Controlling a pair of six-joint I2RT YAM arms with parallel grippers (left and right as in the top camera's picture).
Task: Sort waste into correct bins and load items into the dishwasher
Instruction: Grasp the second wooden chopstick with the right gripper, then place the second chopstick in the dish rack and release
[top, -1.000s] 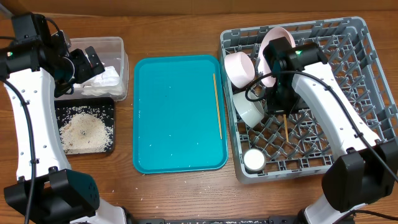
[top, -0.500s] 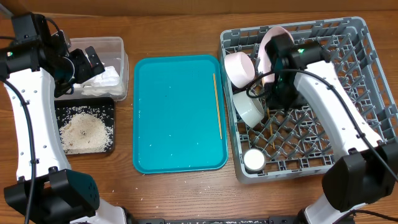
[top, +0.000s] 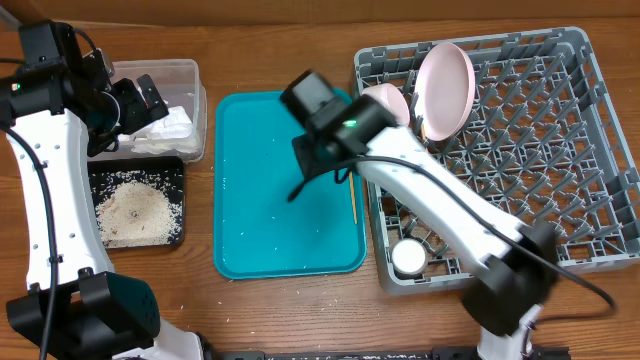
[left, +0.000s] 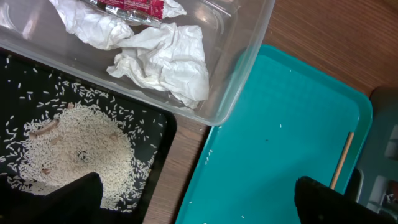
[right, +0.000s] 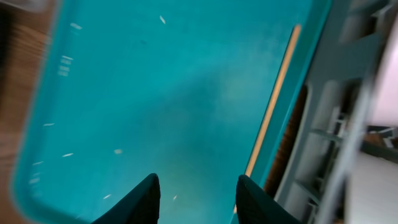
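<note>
1. Overhead: the sorting looks nearly finished. The wrappers (top: 170, 125) fill the clear tub (top: 165, 68) and the rice (top: 135, 210) is heaped in the black tray (top: 100, 178), both just beside the left hand (top: 140, 100). The plate (top: 446, 80), a pink bowl (top: 385, 105) and the cup (top: 408, 258) stand in the dish rack (top: 540, 150), off to the right of the right hand (top: 298, 190). A second bowl cannot be made out where the arm crosses the rack. One chopstick (top: 349, 175) lies on the teal tray (top: 270, 240), near that hand on its rack side, and seems the main item left

2. Left wrist: the left hand (left: 198, 186) is spread wide and carries nothing. The rice lies just ahead to its left, with the tub of wrappers beyond. The teal tray opens to its right, bare but for specks, and the chopstick lies at the far rim. A strip of wooden surface (left: 186, 149) separates the bins from the tray

3. Right wrist: the right hand (right: 198, 186), fingers parted and empty, hangs over the teal tray. The chopstick (right: 273, 99) runs ahead to its right, tight along the raised rim, with the rack wall just past it. This probably leaves scant finger room on that side and ample room on the open tray side. A few stray grains (right: 118, 151) dot the tray ahead to its left
</note>
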